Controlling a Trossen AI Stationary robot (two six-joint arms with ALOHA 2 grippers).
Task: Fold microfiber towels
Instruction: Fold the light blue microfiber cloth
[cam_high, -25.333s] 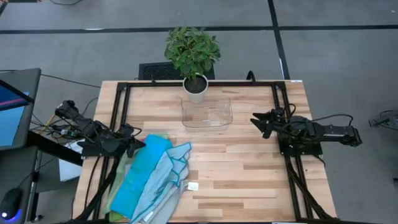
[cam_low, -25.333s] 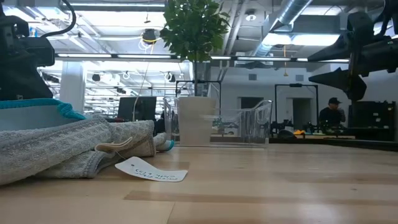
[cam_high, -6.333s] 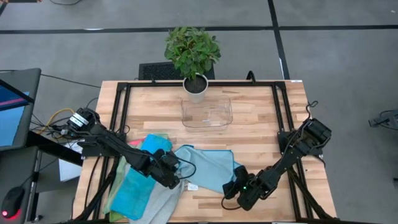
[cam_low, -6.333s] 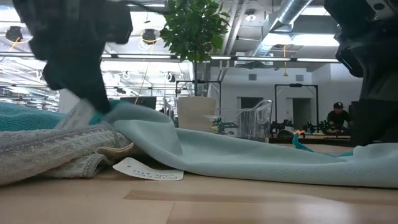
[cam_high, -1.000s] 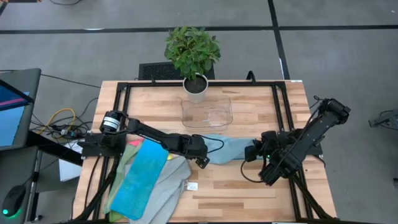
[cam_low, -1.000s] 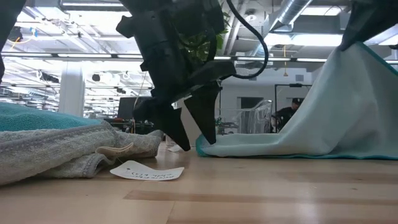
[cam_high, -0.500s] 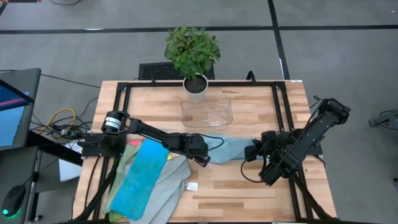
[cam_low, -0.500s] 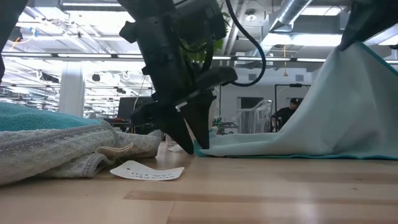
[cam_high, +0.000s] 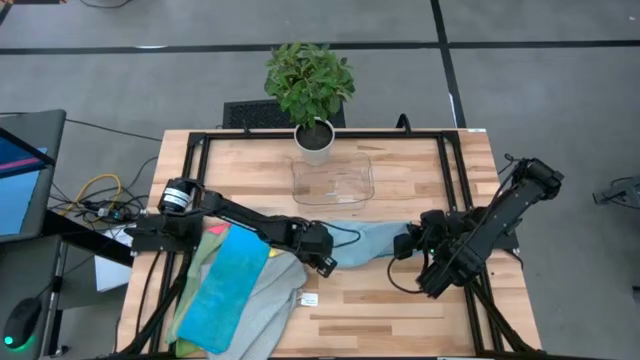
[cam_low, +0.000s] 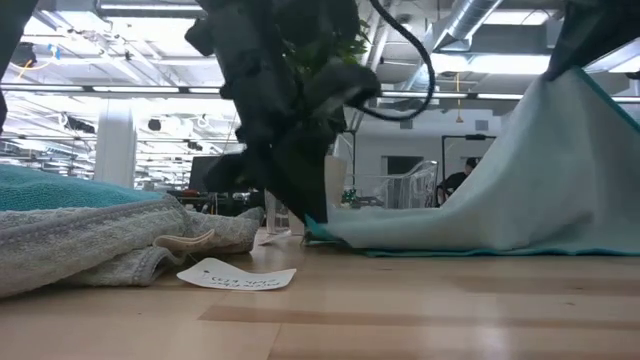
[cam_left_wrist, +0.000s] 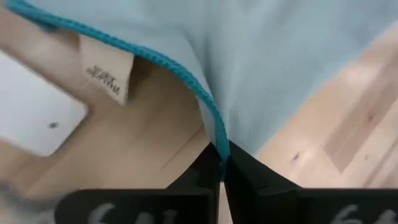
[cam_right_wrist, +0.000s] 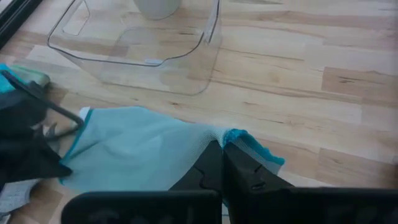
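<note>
A light blue towel with teal edging lies stretched across the middle of the table between my two grippers. My left gripper is shut on its left end and my right gripper is shut on its right end, which is raised. In the low view the towel slopes down from the upper right to the table. More towels lie in a pile at the near left, a bright blue one on top of a grey one. My left gripper pinches the towel's teal-stitched edge between its two fingers, at the towel's left end. The fingers come from above, slanting down. That end sits low, just at the table top. My right gripper pinches the towel's right corner between its two fingers, slanting down from the table's right. The corner is lifted clear, and the cloth hangs from it in a slope, its lower edge on the table.
A clear plastic tray stands behind the towel, with a potted plant at the far edge. A white card tag lies by the pile. Bare wood spans the near right of the table.
My left gripper has shut: its fingers stood apart around the towel's left end a second ago and are now closed on that edge. The wrist has tipped a little. My right gripper has kept still with the raised corner.
</note>
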